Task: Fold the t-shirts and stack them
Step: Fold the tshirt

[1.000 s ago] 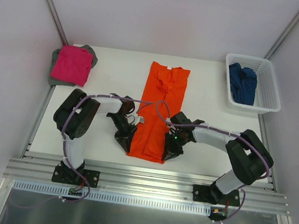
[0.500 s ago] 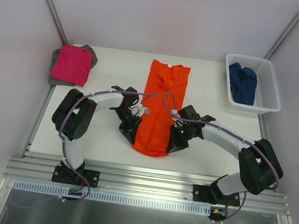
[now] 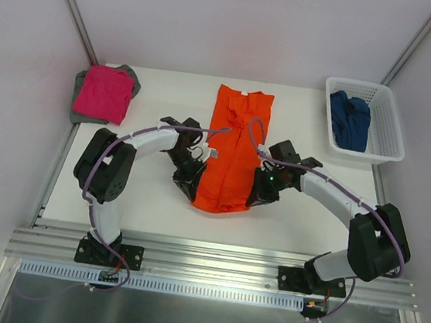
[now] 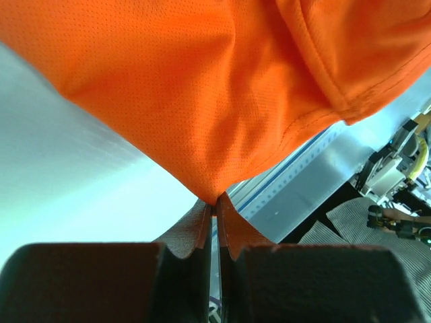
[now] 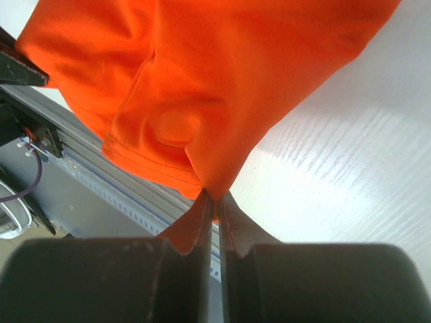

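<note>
left gripper (image 4: 215,206) clamped on orange t-shirt (image 3: 233,144) hem | right gripper (image 5: 212,199) likewise | fine mesh knit

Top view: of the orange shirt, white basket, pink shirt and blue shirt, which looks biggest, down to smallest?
1. orange shirt
2. white basket
3. pink shirt
4. blue shirt, crumpled, only slightly smaller than the pink

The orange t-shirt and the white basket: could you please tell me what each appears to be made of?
Orange t-shirt: likely a thin synthetic sports knit with a matte finish. The left wrist view shows fine pinholes all over it, and it hangs in soft folds. Basket: probably moulded plastic, white and smooth. Its walls are a stiff-looking open lattice with an even rim.
</note>
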Motion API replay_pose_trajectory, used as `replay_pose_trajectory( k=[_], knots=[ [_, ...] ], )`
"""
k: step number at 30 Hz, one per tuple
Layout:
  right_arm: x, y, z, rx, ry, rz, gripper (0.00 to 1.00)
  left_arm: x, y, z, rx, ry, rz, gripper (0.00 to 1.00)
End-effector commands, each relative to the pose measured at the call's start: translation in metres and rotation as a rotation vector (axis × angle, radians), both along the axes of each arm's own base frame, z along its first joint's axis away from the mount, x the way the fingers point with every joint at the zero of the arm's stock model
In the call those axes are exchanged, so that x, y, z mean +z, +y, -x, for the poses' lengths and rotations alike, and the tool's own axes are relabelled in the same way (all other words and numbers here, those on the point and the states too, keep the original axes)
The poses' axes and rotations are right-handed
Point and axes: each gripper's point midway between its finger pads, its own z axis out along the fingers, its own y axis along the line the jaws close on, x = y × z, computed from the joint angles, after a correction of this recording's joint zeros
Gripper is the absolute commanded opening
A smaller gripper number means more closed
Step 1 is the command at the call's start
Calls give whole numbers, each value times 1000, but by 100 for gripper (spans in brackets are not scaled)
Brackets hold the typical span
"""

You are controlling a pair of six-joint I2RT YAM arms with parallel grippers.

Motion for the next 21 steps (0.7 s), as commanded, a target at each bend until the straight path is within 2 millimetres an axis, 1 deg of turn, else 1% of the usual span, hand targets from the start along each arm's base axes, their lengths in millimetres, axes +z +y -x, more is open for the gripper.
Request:
replay_pose_trajectory(
  k=[1,3,6,9,12,13,14,16,17,20,21],
  knots=[
    [22,-3,-17,-3,-86,-15,4,25,1,-8,-26,-96,21,0],
    [23,-6,-25,-19,-103,-17,4,27,3,-15,-26,-127,13,0],
    [28,-7,-37,-32,-133,-25,4,37,-2,-35,-17,-186,22,0],
    [32,-9,-46,-42,-159,-26,4,43,-5,-51,-13,-223,25,0],
    [38,-12,-59,-68,-192,-32,4,47,-8,-64,-8,-250,29,0],
    [40,-13,-64,-77,-204,-33,4,47,-7,-67,-8,-260,24,0],
    [45,-15,-73,-91,-229,-41,4,48,-8,-70,-5,-264,24,0],
    [47,-17,-83,-109,-239,-42,4,49,-9,-79,2,-274,25,0],
    [51,-20,-91,-126,-255,-47,4,48,-9,-82,5,-277,22,0],
    [51,-25,-104,-149,-265,-45,4,47,-10,-95,13,-293,18,0],
    [54,-25,-110,-156,-277,-48,3,48,-11,-103,17,-303,21,0]
  ],
)
